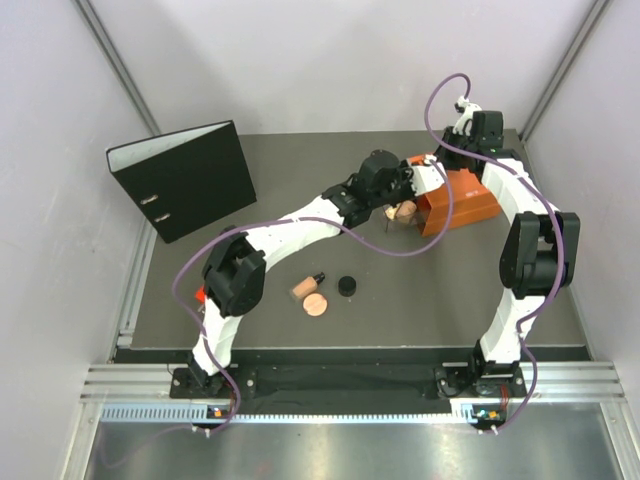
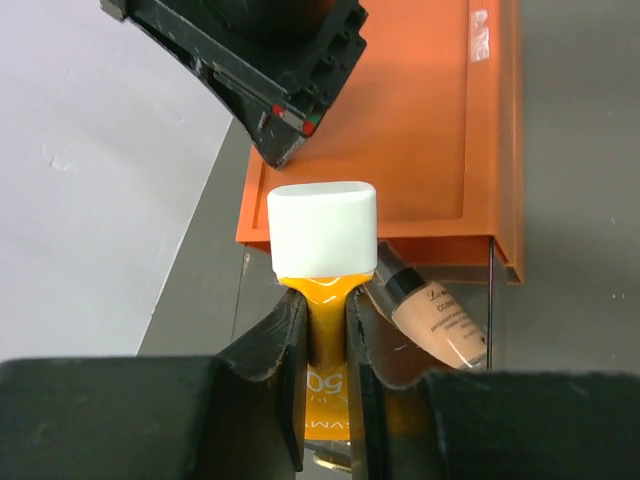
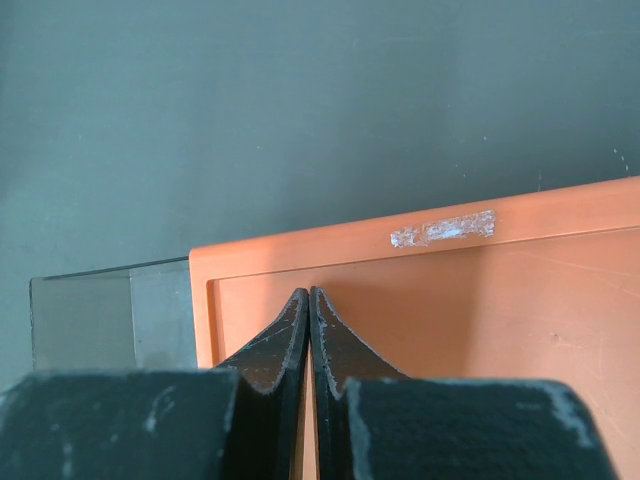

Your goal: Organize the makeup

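Here the left tool [image 2: 325,312] is clamped narrowly on the orange-yellow tube [image 2: 322,230]. The tube's long axis runs straight ahead, white cap pointing right at the orange box [image 2: 400,150] just beyond. The right tool [image 3: 308,300], closed and empty, sits over the lid.

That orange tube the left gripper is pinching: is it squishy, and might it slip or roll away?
Probably squishy: the orange tube looks narrowed where the left gripper squeezes it. Its glossy skin may make it slippery under a light pinch. The white cap is flattened rather than round, so if it were dropped it would likely not roll far.
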`<state>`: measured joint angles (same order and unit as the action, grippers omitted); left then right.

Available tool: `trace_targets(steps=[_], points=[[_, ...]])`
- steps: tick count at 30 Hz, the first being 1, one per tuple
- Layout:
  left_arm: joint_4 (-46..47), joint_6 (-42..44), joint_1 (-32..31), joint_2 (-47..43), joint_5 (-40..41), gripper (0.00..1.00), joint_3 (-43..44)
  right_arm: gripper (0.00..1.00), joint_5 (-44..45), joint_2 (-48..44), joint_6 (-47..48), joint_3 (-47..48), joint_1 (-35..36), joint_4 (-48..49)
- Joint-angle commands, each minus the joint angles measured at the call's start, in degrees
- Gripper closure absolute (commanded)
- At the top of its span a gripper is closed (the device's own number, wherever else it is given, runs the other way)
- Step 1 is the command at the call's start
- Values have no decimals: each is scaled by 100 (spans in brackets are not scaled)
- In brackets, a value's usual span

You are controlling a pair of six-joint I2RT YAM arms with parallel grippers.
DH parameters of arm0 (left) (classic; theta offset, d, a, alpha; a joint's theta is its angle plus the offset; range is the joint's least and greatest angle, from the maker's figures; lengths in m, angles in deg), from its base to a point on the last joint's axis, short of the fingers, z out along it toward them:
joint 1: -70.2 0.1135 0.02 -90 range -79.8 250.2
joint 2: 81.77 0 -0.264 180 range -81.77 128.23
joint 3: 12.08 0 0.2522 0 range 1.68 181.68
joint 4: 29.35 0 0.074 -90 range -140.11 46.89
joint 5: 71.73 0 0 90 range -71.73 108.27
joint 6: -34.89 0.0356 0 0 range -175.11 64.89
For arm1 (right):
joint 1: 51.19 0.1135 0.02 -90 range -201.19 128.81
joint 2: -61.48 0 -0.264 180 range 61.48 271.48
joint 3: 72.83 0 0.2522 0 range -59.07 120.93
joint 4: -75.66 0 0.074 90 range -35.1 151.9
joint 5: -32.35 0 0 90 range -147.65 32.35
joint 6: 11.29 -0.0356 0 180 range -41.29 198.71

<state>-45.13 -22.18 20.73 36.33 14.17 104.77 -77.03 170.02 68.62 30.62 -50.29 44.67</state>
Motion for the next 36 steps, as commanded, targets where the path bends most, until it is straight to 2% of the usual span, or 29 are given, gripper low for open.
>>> trace_targets(steps=[1,2,3,4,5,6,10,12,19,21,25,33,36], points=[[677,-120,-27,-51,-4,72,-25,100,268,529,139,-408,-47,-1230],[668,-94,-27,-51,119,68,-60,100,268,537,147,-408,-47,-1221],[694,-85,-36,-51,207,47,-104,100,268,520,147,-408,-47,-1212],[712,-67,-27,-59,303,37,-131,100,268,520,147,-408,-47,-1212],[755,-24,-27,-51,357,33,-166,100,268,529,147,-417,-47,-1212],[773,12,-27,-33,618,22,-184,100,268,529,147,-417,-47,-1221],[923,205,-27,37,1165,5,-236,100,259,520,147,-426,-47,-1212],[1028,311,-27,55,1376,1,-245,100,259,511,147,-426,-38,-1203],[1424,311,8,-190,2394,1,-245,100,250,502,156,-426,-47,-1221],[1275,223,60,-314,2449,1,-237,100,250,502,147,-435,-47,-1221],[450,-224,306,-945,2195,1,-394,100,241,494,147,-452,-47,-1212],[-1833,-1393,904,-1729,1326,1,-992,100,206,494,138,-523,-47,-1159],[-2187,-1728,1027,-1992,877,1,-1457,100,180,511,130,-531,-38,-1142]])
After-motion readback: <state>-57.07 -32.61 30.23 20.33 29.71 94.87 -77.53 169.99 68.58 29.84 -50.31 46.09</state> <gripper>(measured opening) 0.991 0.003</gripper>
